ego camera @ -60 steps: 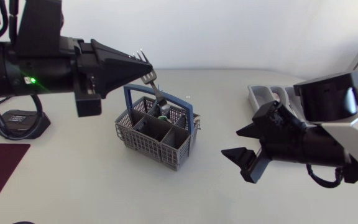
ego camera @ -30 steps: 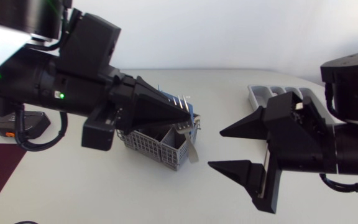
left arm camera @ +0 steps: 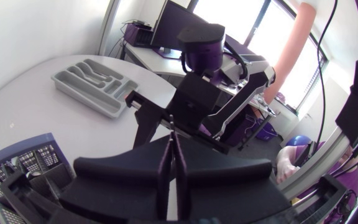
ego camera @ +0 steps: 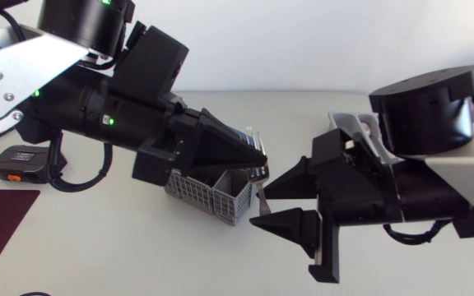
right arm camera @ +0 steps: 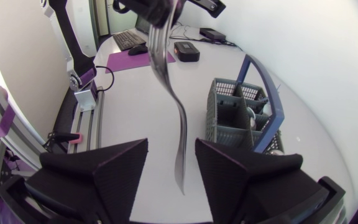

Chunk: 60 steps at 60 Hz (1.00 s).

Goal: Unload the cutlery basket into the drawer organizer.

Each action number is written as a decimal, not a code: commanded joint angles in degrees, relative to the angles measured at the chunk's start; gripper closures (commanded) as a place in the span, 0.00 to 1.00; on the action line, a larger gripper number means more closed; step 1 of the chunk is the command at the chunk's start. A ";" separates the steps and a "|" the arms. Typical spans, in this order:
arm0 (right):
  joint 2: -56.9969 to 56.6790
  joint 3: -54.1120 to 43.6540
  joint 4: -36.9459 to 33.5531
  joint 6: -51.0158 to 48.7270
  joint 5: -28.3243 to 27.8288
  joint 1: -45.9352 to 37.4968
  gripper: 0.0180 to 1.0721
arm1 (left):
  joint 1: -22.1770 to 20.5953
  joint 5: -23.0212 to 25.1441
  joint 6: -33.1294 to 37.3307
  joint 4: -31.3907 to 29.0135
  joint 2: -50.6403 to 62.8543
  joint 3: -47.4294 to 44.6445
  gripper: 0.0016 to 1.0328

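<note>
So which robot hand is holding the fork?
The left gripper, shut on the fork. The right gripper is open, with the handle hanging between its fingers.

From above, the left gripper (ego camera: 257,156) covered most of the basket (ego camera: 212,193), hiding its handle and contents. The right arm (ego camera: 422,123) hid all but a corner of the organizer (ego camera: 346,123), at the basket's 2 o'clock. In the right wrist view, the fork (right arm camera: 180,134) had blurred tines, partly cut off.
</note>
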 commanded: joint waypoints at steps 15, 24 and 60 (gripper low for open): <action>3.19 -1.39 0.89 -2.01 -1.85 -1.19 0.83 | 0.92 2.20 -1.71 0.05 0.92 1.84 0.97; 3.10 -1.30 -0.08 -1.74 -2.91 -2.42 0.90 | 1.80 2.64 -1.62 0.05 0.92 1.66 0.97; 0.02 -3.76 -3.33 -2.09 -2.21 -3.30 0.95 | 4.26 1.32 -3.20 0.66 0.40 5.44 0.23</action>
